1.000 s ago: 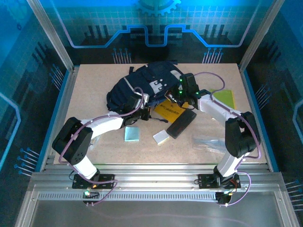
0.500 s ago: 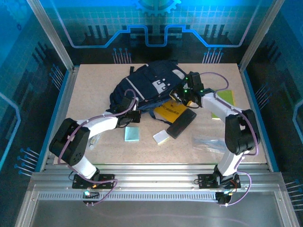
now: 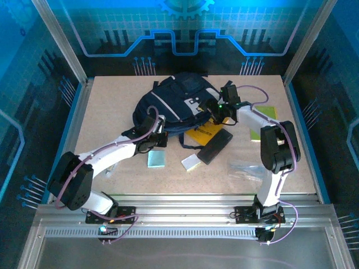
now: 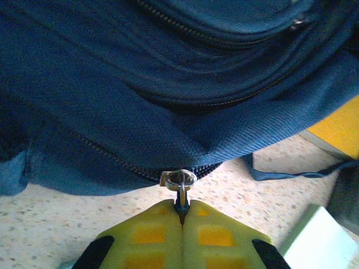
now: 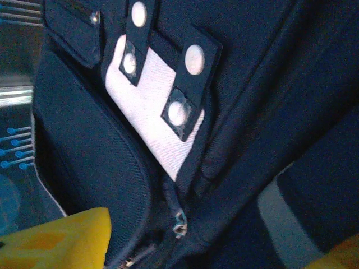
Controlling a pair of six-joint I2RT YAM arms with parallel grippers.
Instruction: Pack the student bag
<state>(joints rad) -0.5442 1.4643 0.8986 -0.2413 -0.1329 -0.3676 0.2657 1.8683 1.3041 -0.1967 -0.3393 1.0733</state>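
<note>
The student bag (image 3: 176, 101), dark navy with grey-white stripes and a white snap patch (image 5: 154, 112), lies at the table's back centre. My left gripper (image 3: 158, 138) is at the bag's near-left edge. In the left wrist view that gripper (image 4: 182, 205) is shut on the bag's metal zipper pull (image 4: 180, 180), with the navy fabric (image 4: 168, 84) just above it. My right gripper (image 3: 215, 110) is at the bag's right side. In the right wrist view it (image 5: 196, 249) is open; its yellow fingers (image 5: 56, 241) stand wide apart over the bag (image 5: 252, 84), and a small zipper pull (image 5: 179, 222) lies between them.
A yellow book (image 3: 203, 132) lies partly under the bag's near-right edge, with a black pencil case (image 3: 215, 147) beside it. A light-blue pad (image 3: 156, 159), a pale block (image 3: 192, 162), a clear plastic sleeve (image 3: 247, 168) and a yellow-green sheet (image 3: 265, 116) lie on the table (image 3: 112, 106).
My right gripper has opened and let go of the bag. The left gripper, still shut, has drawn left and slightly toward me. The bag has settled flatter.
</note>
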